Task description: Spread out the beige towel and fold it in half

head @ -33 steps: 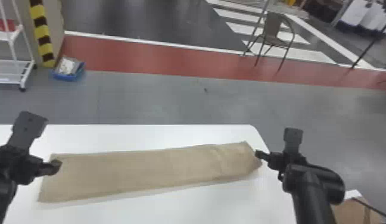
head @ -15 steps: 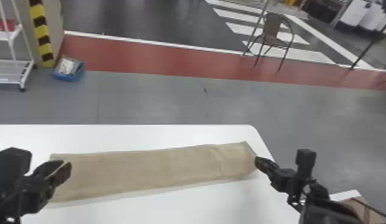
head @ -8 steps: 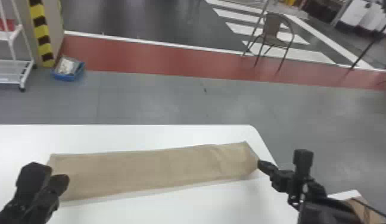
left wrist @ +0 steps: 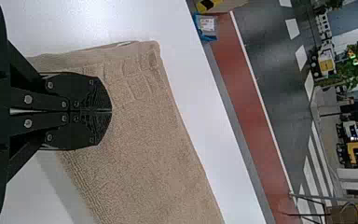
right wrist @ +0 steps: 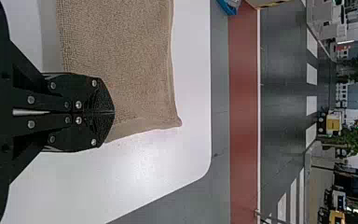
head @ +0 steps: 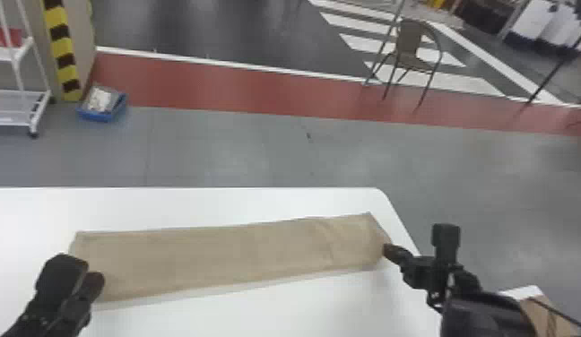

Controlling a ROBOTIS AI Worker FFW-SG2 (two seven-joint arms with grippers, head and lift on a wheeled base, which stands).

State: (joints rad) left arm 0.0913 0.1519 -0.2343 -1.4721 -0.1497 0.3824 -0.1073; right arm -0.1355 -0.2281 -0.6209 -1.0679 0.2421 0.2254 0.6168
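Beige towel (head: 213,255) on worktop (head: 204,205) looks spread & folded, so approx. done; maybe smoothing left. L hand (left wrist: 108,111) & R hand (right wrist: 110,112) closed, no visible grip.

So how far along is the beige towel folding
The beige towel lies nearly flat in a long strip; layered edges at its left end suggest the fold is made. The left gripper and right gripper are shut near opposite ends; whether either grips it, I can't tell. Smoothing creases toward the right end may be all that's left.
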